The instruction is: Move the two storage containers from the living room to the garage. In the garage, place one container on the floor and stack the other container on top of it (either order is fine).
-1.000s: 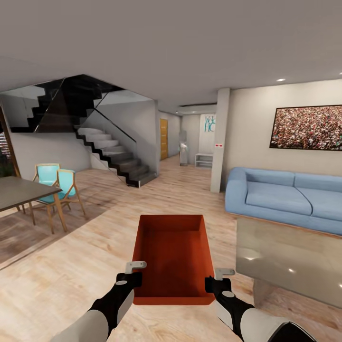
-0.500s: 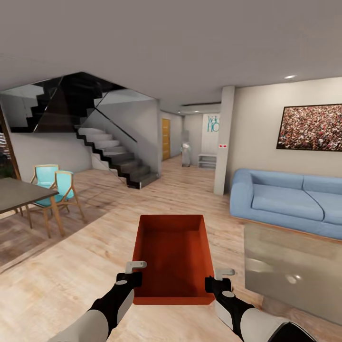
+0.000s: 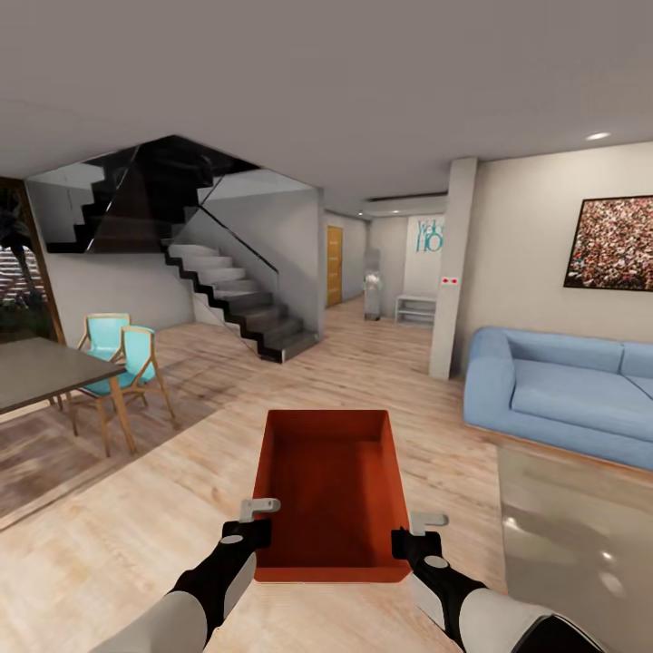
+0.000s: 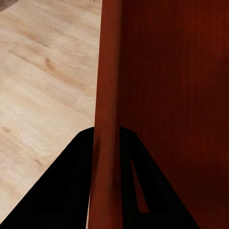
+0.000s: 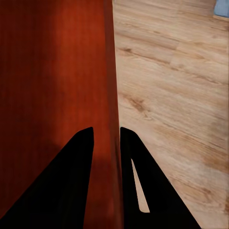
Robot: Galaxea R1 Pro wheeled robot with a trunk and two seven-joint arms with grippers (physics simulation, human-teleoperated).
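Container (image 3: 331, 494), orange-red and open-topped, is hanging level in front of the robot, low in the middle of the head view, over the light wood-plank floor (image 3: 136, 535) of the living room. The left gripper (image 3: 258, 526) is clamping its left wall near the near corner, and the right gripper (image 3: 410, 537) is pinching the right wall likewise. Both holds are sitting on thin rims close to one end, so a jolt could be tipping the far end down or slipping it free. The glass table (image 3: 580, 535) at right and the pillar (image 3: 453, 272) beyond are risking a bump
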